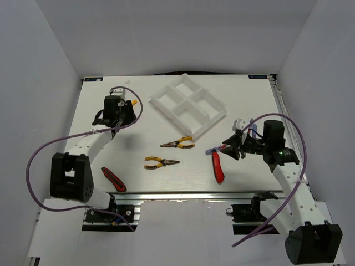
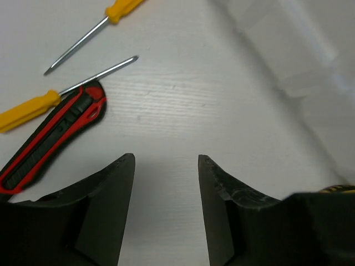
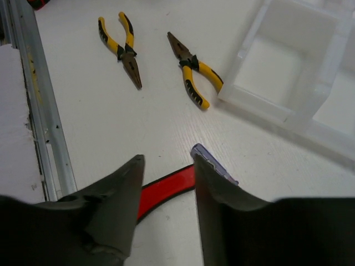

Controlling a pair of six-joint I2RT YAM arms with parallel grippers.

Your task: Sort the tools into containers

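My left gripper (image 1: pixel 116 119) is open and empty, hovering over bare table (image 2: pixel 166 160). To its left in the left wrist view lie a red-and-black utility knife (image 2: pixel 52 138) and two yellow-handled screwdrivers (image 2: pixel 28 111) (image 2: pixel 119 11). My right gripper (image 1: pixel 232 145) is open (image 3: pixel 166 160) well above a red utility knife (image 3: pixel 166 191) (image 1: pixel 218 166). A purple-handled screwdriver (image 3: pixel 213 163) (image 1: pixel 216 148) lies on the table well below its right finger. Two yellow-handled pliers (image 1: pixel 177 144) (image 1: pixel 161 162) lie at mid table and also show in the right wrist view (image 3: pixel 125 50) (image 3: pixel 191 69). The white four-compartment tray (image 1: pixel 161 105) (image 3: pixel 260 108) sits at the back.
Another red-and-black utility knife (image 1: pixel 113 178) lies near the front left edge by the left arm's base. A metal rail (image 3: pixel 39 100) runs along the table's front edge. White walls enclose the table on the left, right and back.
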